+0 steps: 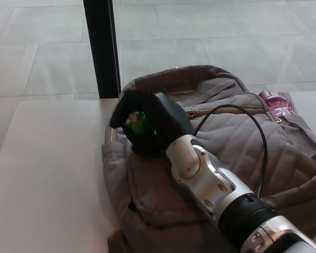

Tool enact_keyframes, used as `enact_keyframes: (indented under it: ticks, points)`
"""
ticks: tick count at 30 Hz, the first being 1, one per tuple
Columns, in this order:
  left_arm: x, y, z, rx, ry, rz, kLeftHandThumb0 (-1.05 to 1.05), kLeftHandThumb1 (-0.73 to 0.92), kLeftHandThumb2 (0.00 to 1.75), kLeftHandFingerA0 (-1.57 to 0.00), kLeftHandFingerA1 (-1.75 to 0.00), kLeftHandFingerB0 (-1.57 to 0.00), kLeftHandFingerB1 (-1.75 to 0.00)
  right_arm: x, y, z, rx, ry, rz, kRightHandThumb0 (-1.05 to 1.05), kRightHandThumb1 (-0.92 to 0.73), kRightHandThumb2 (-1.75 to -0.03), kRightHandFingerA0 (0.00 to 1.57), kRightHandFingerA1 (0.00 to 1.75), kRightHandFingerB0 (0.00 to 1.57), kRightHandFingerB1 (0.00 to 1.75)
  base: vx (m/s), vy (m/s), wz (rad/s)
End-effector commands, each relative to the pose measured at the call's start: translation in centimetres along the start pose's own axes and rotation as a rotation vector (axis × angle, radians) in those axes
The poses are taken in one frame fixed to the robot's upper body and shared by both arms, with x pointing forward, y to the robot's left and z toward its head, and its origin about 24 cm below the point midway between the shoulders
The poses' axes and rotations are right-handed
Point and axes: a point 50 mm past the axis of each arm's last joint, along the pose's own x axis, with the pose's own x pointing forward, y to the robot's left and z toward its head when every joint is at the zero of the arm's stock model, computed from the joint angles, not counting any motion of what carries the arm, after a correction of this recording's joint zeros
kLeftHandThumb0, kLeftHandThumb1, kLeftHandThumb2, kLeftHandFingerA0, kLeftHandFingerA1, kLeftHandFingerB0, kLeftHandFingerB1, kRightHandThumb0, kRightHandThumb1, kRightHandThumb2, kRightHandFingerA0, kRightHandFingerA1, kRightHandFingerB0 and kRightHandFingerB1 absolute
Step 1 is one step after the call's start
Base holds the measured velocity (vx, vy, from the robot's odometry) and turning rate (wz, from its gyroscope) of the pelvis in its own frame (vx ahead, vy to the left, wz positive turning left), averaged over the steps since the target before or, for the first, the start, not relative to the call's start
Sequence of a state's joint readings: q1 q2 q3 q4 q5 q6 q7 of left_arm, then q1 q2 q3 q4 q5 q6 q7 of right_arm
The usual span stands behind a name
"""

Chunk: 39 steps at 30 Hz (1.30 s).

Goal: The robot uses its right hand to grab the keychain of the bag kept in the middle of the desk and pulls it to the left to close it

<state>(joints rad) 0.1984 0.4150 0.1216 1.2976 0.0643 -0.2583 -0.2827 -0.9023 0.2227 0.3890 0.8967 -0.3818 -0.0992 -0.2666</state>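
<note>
A grey quilted backpack (242, 147) lies on the white desk (47, 174), filling the middle and right. My right hand (147, 124) rests over the bag's upper left part, with its black fingers curled shut on a small green keychain (140, 122). The zipper line (226, 110) runs rightwards from the hand and looks closed along the stretch that shows. My silver forearm (210, 184) comes in from the lower right and covers part of the bag. A black cable (260, 142) loops over the bag's front. My left hand does not show.
A black post (101, 47) stands behind the desk's back edge, just left of the bag. A pink object (276, 103) pokes out at the bag's upper right. Grey tiled floor lies beyond the desk. Bare desk surface extends to the left of the bag.
</note>
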Motion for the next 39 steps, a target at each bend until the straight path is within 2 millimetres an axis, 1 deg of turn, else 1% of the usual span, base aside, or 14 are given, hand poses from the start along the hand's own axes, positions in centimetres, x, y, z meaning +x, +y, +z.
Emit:
enact_keyframes:
  ticks: [1,7,8,13,17,21,24,25,26,29,31,33,35,39]
  points:
    - [0.0,0.3,0.1,0.027,0.011,0.012,-1.05,0.87,0.84,-0.44,-1.24,-0.49,-1.06,0.3,4.3,5.7,0.186,-0.053,0.073,-0.13,-0.46,-1.26,0.87,1.75,0.78,1.55,0.0,0.0,0.0]
    - [0.0,0.4,0.2,0.031,0.008,0.008,-1.05,0.9,0.83,-0.46,-1.19,-0.38,-1.04,-0.9,7.1,7.7,0.264,-0.085,0.147,-0.19,-0.44,-1.3,0.91,1.75,0.79,1.6,0.0,0.0,0.0]
    - [0.0,0.5,0.2,0.008,0.005,0.011,-1.05,0.87,0.82,-0.45,-1.21,-0.52,-1.11,-1.1,7.5,8.0,0.265,-0.096,0.158,-0.19,-0.44,-1.38,0.96,1.75,0.81,1.58,0.0,0.0,0.0]
    - [0.0,0.5,0.3,0.052,0.003,0.021,-1.05,0.88,0.85,-0.52,-1.22,-0.49,-1.06,-2.4,9.9,9.3,0.338,-0.11,0.251,-0.28,-0.45,-1.35,0.95,1.75,0.79,1.66,0.0,0.0,0.0]
    - [0.0,0.6,0.4,0.061,0.015,0.014,-1.05,0.88,0.85,-0.5,-1.21,-0.48,-1.05,-3.7,11.7,11.0,0.317,-0.191,0.305,-0.27,-0.55,-1.17,0.96,1.75,0.81,1.52,0.0,0.0,0.0]
    - [0.0,0.7,0.5,0.065,0.015,0.022,-1.05,0.88,0.85,-0.45,-1.24,-0.48,-1.05,-4.7,12.7,12.7,0.368,-0.245,0.362,-0.34,-0.43,-1.37,1.02,1.68,0.92,1.53,0.0,0.0,0.0]
    - [0.0,0.8,0.3,0.039,0.016,0.021,-1.05,0.87,0.85,-0.45,-1.22,-0.44,-1.04,-5.6,13.2,14.4,0.397,-0.346,0.392,-0.3,-0.46,-1.29,1.01,1.74,0.86,1.54,0.0,0.0,0.0]
    - [0.0,0.8,0.3,0.047,0.017,0.022,-1.05,0.88,0.85,-0.36,-1.23,-0.49,-1.03,-5.7,13.3,14.6,0.411,-0.347,0.406,-0.36,-0.54,-1.12,0.94,1.69,0.86,1.41,0.0,0.0,0.0]
    - [0.0,0.7,0.3,0.041,0.018,0.02,-1.05,0.86,0.82,-0.36,-1.26,-0.53,-1.1,-6.1,13.5,15.4,0.428,-0.376,0.446,-0.4,-0.45,-1.38,0.94,1.75,0.82,1.65,0.0,0.0,0.0]
    - [0.0,0.7,0.3,0.028,0.018,0.017,-1.05,0.87,0.82,-0.37,-1.26,-0.5,-1.06,-6.8,13.8,16.4,0.424,-0.432,0.484,-0.41,-0.45,-1.41,0.9,1.74,0.79,1.67,0.0,0.0,0.0]
    - [0.1,0.6,0.4,0.035,0.022,0.023,-1.05,0.87,0.83,-0.38,-1.24,-0.5,-1.04,-7.7,14.3,17.1,0.478,-0.446,0.563,-0.41,-0.4,-1.34,0.68,1.24,0.86,1.47,0.0,0.0,0.0]
    - [0.1,0.6,0.5,0.064,0.017,0.017,-1.05,0.9,0.84,-0.42,-1.2,-0.43,-1.04,-8.1,14.5,17.5,0.487,-0.484,0.587,-0.45,-0.41,-1.38,0.88,1.7,0.89,1.65,0.0,0.0,0.0]
    - [0.1,0.6,0.5,0.065,0.016,0.016,-1.05,0.9,0.84,-0.42,-1.2,-0.43,-1.04,-8.6,14.7,17.9,0.533,-0.523,0.636,-0.4,-0.38,-1.39,1.02,1.75,0.85,1.69,0.0,0.0,0.0]
    - [0.1,0.8,0.6,0.072,0.015,0.017,-1.05,0.9,0.84,-0.42,-1.2,-0.43,-1.04,-8.8,14.5,18.0,0.536,-0.541,0.638,-0.4,-0.38,-1.39,1.02,1.75,0.85,1.69,0.0,0.0,0.0]
